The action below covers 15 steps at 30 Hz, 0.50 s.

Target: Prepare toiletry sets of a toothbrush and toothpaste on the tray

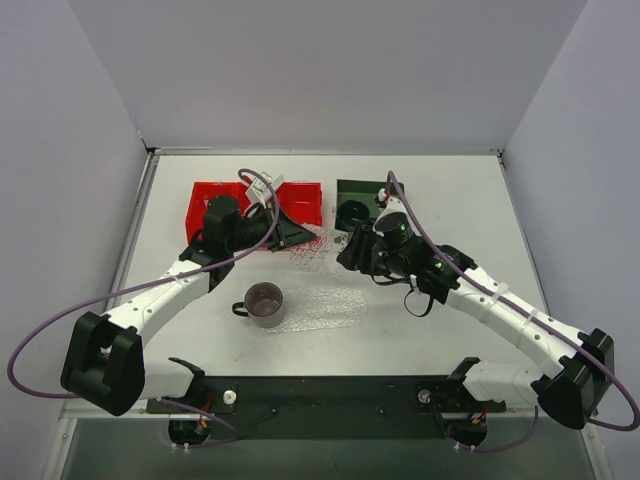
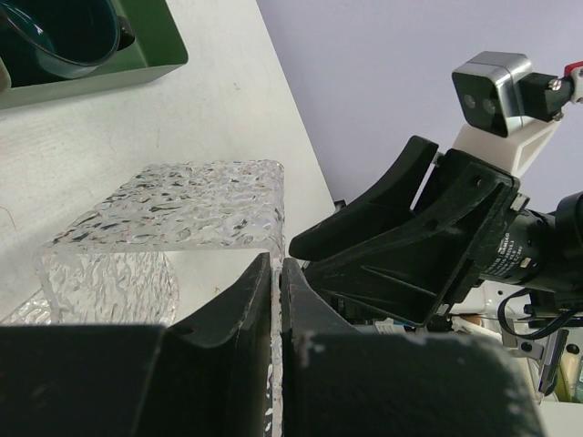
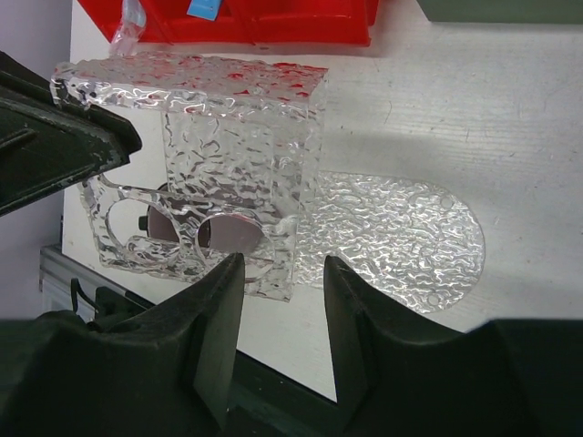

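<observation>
Tray (image 3: 410, 237) noted at the middle of the worktop, a little toward the near edge, lying flat. Clear plastic, bumpy all over, rounded oval outline. A dark cup (image 1: 264, 303) is seen at its left end.

A clear stand (image 3: 237, 109) of the same bumpy plastic is held up in the air over the far side of the tray, toward the red bin (image 1: 215, 200); a flat top and a side wall cut with round holes are visible. Stand and tray are separate pieces.

Handling, as judged: the plastic is likely light, stiff and thin, slick on the worktop and prone to cracking if squeezed hard. The flat oval offers little to pinch; an upright wall or a raised edge is the better hold, taken squarely so the piece is not twisted.

Left gripper (image 2: 276, 273): fingers closed to a sliver, a thin clear wall of the stand pinched between them.

Right gripper (image 3: 282, 273): fingers parted to a moderate gap, nothing held, the stand's lower edge just in front.

Toothbrush (image 3: 202, 7): a light-blue piece is glimpsed in the red bin at the far edge, well apart from the tray. Toothpaste not made out with certainty. Dark green bin (image 1: 355, 195) sits at the far edge, right of the red one.
</observation>
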{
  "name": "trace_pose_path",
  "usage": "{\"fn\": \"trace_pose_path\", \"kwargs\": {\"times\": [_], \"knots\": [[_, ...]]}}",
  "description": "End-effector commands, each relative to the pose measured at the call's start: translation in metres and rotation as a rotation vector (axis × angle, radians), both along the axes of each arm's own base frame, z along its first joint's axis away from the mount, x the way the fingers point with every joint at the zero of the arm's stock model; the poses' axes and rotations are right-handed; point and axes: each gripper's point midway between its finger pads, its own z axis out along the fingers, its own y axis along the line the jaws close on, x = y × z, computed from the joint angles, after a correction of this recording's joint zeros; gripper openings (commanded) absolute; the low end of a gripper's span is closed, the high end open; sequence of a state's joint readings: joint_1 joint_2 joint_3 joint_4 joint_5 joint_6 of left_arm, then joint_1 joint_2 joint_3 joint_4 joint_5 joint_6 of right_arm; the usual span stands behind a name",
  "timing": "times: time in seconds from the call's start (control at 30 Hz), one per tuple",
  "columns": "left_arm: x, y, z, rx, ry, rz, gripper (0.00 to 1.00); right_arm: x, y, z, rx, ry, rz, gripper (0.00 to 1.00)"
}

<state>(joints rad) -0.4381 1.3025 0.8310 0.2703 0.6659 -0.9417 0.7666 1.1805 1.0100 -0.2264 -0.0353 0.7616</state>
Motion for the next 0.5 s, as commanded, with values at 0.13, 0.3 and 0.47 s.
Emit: {"fn": "trace_pose_path", "kwargs": {"times": [0.13,0.3,0.47], "knots": [[0.001,-0.005,0.034,-0.045,-0.1,-0.022,0.0,0.001,0.003,-0.01,-0.007,0.008,-0.002,0.35],[0.0,-0.005,0.034,-0.046,-0.1,-0.024,0.0,0.005,0.009,-0.012,-0.01,0.012,0.005,0.33],[0.001,-0.005,0.033,-0.045,-0.1,-0.025,0.0,0.007,0.013,-0.02,-0.018,0.027,0.006,0.33]]}}
